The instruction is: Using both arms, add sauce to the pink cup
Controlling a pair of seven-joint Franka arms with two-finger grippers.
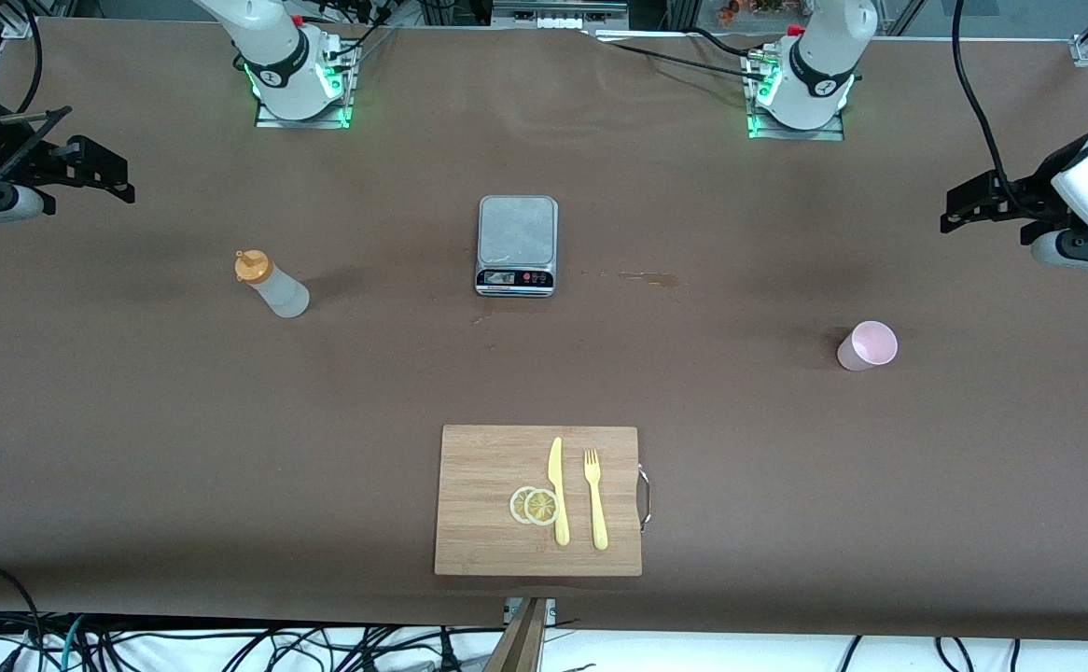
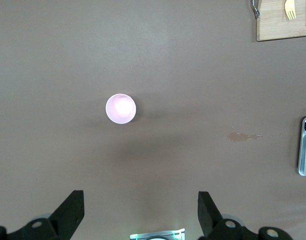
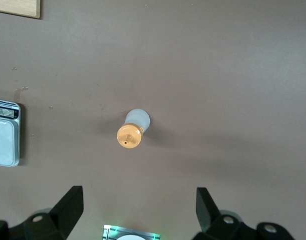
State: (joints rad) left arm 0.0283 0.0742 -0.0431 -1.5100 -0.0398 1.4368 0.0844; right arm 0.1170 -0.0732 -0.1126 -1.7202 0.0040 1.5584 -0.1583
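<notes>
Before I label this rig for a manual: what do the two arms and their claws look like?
Both arms are white, jointed and rounded, with black bands at the joints and black cables trailing off them. The right claw and left claw are black, each with two flat, angular fingers seen as dark wedges in the wrist views. Green lights glow at the arms' bases.

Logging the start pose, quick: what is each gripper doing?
Left gripper: jaws open, empty, over the table.
Right gripper: jaws open, empty, over the table.

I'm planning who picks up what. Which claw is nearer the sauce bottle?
The right claw, open, is up at the bottle's end of the table. The sauce bottle stands toward the right arm's end. The left claw, open, is at the other end.
</notes>
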